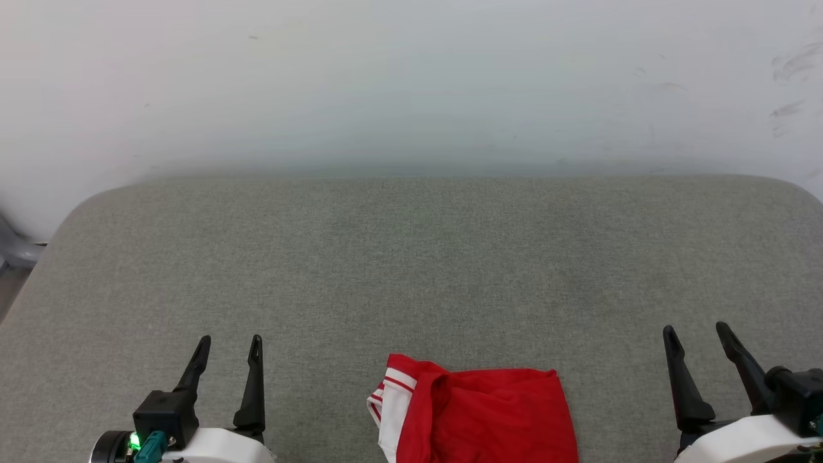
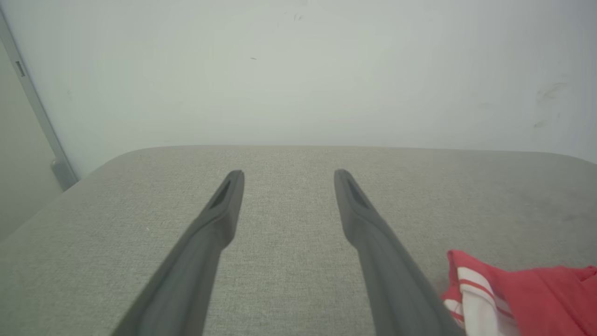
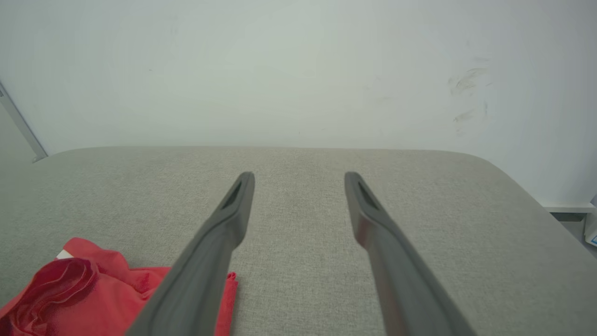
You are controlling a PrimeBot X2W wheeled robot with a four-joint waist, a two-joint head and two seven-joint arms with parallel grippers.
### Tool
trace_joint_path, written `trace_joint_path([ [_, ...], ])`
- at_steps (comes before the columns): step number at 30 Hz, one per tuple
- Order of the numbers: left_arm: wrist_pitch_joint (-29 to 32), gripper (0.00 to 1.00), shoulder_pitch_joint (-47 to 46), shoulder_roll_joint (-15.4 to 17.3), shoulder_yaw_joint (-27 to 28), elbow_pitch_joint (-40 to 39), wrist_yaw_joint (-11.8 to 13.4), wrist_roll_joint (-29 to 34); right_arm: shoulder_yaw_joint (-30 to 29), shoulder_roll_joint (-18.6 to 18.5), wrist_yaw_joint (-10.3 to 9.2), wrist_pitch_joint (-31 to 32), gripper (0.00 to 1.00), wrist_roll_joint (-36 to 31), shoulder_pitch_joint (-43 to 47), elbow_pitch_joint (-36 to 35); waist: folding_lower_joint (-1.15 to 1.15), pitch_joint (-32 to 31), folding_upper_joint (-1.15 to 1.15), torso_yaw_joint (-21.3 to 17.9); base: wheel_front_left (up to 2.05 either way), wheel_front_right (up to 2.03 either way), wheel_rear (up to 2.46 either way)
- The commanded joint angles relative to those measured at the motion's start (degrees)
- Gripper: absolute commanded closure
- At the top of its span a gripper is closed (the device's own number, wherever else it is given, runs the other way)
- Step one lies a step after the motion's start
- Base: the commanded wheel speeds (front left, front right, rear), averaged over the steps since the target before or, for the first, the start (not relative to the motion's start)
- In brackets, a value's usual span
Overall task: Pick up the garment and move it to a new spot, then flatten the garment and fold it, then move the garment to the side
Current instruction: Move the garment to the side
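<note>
The red garment [image 1: 488, 415] lies bunched at the near middle of the grey table [image 1: 411, 270], its white sleeve with striped trim [image 1: 392, 399] turned left; its chest print is hidden. In the left wrist view the garment [image 2: 522, 298] sits at the lower right, and in the right wrist view the garment [image 3: 93, 294] sits at the lower left. My left gripper [image 1: 230, 347] stands open to the garment's left with nothing between its fingers [image 2: 219, 219]. My right gripper [image 1: 697, 334] stands open to its right, fingers [image 3: 373, 219] apart over bare cloth.
A pale wall [image 1: 411, 83] rises behind the table's far edge. The table has rounded far corners, and a grey fixture [image 1: 16, 247] shows past its left edge. Bare grey surface stretches ahead of both grippers.
</note>
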Motion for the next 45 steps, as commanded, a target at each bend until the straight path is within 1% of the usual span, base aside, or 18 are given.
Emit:
trace_joint_path([
  [1,-0.3,0.0,-0.1,-0.1,0.1,0.3,-0.3,0.4,0.0,0.3,-0.02,0.7,0.0,-0.1,0.8,-0.4,0.0,0.1,0.0,0.0,0.0,0.0,0.0],
  [6,-0.3,0.0,-0.9,-0.6,0.4,0.6,-0.7,0.7,-1.8,0.4,-0.02,4.1,0.0,1.4,1.0,0.5,0.0,0.5,0.0,0.2,0.0,0.0,0.0],
  [8,-0.3,0.0,-1.4,-0.9,0.5,0.5,-0.9,0.9,-3.4,0.4,-0.02,6.5,0.0,3.5,1.2,1.7,0.0,0.8,0.0,0.6,0.0,0.0,0.0],
  [12,-0.3,0.0,-2.3,-1.4,0.7,-0.1,-1.4,1.2,-6.1,-0.8,-0.01,13.3,0.0,9.2,1.4,5.7,0.0,1.6,0.0,1.6,0.0,0.0,0.0],
  [15,-0.3,0.0,-2.8,-1.7,0.9,-0.6,-1.7,1.5,-6.0,-1.6,-0.01,18.4,0.0,13.3,1.7,8.3,0.0,2.2,0.0,2.4,0.0,0.0,0.0],
  [16,-0.3,0.0,-2.8,-1.7,0.9,-0.6,-1.7,1.5,-6.0,-1.6,-0.01,18.4,0.0,13.3,1.7,8.3,0.0,2.2,0.0,2.4,0.0,0.0,0.0],
  [20,-0.3,0.0,-3.6,-2.1,1.2,-1.6,-2.0,1.9,-3.7,-1.8,-0.01,24.9,0.0,18.3,1.8,10.4,0.0,3.6,0.0,3.6,0.0,0.0,0.0],
  [24,-0.3,0.0,-4.7,-2.7,1.2,-2.1,-2.4,2.4,0.4,-2.4,-0.01,29.6,0.0,22.5,-0.1,11.6,0.0,5.6,0.0,4.8,0.0,0.0,0.0],
  [28,-0.3,0.0,-5.8,-3.3,1.3,-1.9,-2.7,2.8,4.3,-2.8,-0.01,31.4,0.0,25.5,-2.4,13.9,0.0,7.1,0.0,5.6,0.0,0.0,0.0],
  [31,-0.3,0.0,-6.5,-3.6,1.3,-1.8,-3.0,2.9,6.6,-3.6,-0.01,31.9,0.0,27.6,-4.4,17.2,0.0,8.2,0.0,6.1,0.0,0.0,0.0],
  [33,-0.3,0.0,-6.6,-3.7,1.6,-1.6,-3.1,3.2,7.7,-3.6,-0.02,32.3,0.0,29.1,-5.5,20.0,0.0,8.6,0.0,6.2,0.0,0.0,0.0],
  [36,-0.3,0.0,-6.9,-4.0,1.7,-1.3,-3.3,3.5,9.3,-3.4,-0.05,34.5,0.0,31.9,-5.6,23.8,0.0,9.0,0.0,6.7,0.0,0.0,0.0],
  [40,-0.3,0.0,-7.3,-4.3,2.2,-1.4,-3.5,3.7,11.2,-3.6,-0.07,36.1,0.0,34.2,-5.9,26.1,0.0,9.7,0.0,6.8,0.0,0.0,0.0],
  [41,-0.3,0.0,-7.3,-4.4,2.2,-1.4,-3.6,3.8,11.5,-3.9,-0.07,35.9,0.52,34.6,-6.3,26.2,0.0,9.8,0.0,6.8,0.0,0.0,0.0],
  [43,-0.3,0.0,-7.4,-4.6,2.4,-1.2,-3.7,3.9,12.2,-3.9,-0.07,35.1,1.0,35.7,-6.9,26.0,0.0,9.9,0.0,6.8,0.0,0.0,0.0],
  [45,-0.3,0.0,-7.3,-4.6,2.5,-1.1,-3.8,4.1,12.7,-4.6,-0.06,34.4,1.0,36.6,-7.4,25.4,0.0,9.7,0.0,6.7,0.0,0.0,0.0],
])
